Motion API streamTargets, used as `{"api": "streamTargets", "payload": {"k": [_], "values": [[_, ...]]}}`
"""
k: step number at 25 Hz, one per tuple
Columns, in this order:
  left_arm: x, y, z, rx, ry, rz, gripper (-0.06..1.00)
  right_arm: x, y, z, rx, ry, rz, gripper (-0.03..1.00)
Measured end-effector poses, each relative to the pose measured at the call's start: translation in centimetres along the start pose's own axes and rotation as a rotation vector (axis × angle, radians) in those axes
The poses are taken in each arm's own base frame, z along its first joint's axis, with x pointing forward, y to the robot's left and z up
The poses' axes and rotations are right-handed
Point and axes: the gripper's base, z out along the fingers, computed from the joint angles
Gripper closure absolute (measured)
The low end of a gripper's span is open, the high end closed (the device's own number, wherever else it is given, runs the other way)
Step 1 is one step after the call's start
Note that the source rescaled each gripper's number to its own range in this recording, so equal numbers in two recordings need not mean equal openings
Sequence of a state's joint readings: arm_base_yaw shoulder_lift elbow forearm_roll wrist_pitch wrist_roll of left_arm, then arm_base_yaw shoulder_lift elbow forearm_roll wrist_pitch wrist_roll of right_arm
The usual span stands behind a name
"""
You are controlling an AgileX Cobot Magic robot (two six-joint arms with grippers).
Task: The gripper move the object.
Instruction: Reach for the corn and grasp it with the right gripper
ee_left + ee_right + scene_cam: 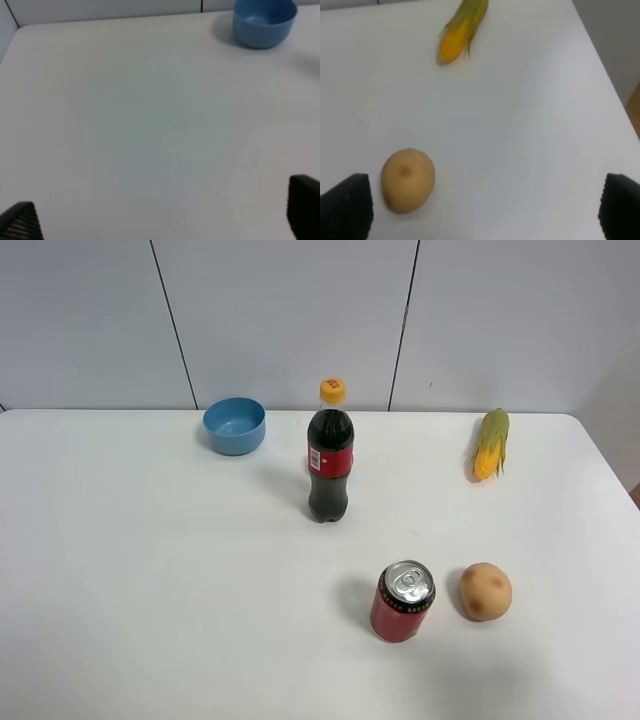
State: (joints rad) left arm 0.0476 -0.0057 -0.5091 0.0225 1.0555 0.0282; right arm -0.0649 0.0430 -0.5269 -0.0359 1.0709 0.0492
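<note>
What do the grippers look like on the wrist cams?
Only the tips show. Left gripper: two black fingers, one with a fine gridded pad texture. Right gripper: black, blocky fingertips, faintly ribbed. No cables, markings or arm links visible; the high view shows neither arm.

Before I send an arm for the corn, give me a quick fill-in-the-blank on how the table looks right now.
The corn lies with its ____ kernel end toward the near edge of the table. In the high view, the potato sits to the ____ of the can. The cola bottle stands ____. The right gripper is ____, holding nothing.
Missing words: yellow; right; upright; open.
</note>
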Motion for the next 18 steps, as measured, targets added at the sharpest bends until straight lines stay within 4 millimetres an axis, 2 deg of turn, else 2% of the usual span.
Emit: {"api": "streamTargets", "payload": {"k": [6, 10, 14, 18], "values": [[0.0, 0.0, 0.0, 0.000, 0.000, 0.000, -0.06, -5.0, -0.2, 0.6, 0.042, 0.080, -0.030, 0.16], [0.0, 0.0, 0.0, 0.000, 0.000, 0.000, -0.06, -9.1, 0.0, 1.9, 0.046, 0.141, 0.000, 0.16], [0.0, 0.0, 0.0, 0.000, 0.000, 0.000, -0.06, -12.9, 0.1, 4.5, 0.056, 0.210, 0.019, 0.16], [0.0, 0.0, 0.0, 0.000, 0.000, 0.000, -0.06, -16.0, 0.2, 8.0, 0.079, 0.288, 0.007, 0.16]]}}
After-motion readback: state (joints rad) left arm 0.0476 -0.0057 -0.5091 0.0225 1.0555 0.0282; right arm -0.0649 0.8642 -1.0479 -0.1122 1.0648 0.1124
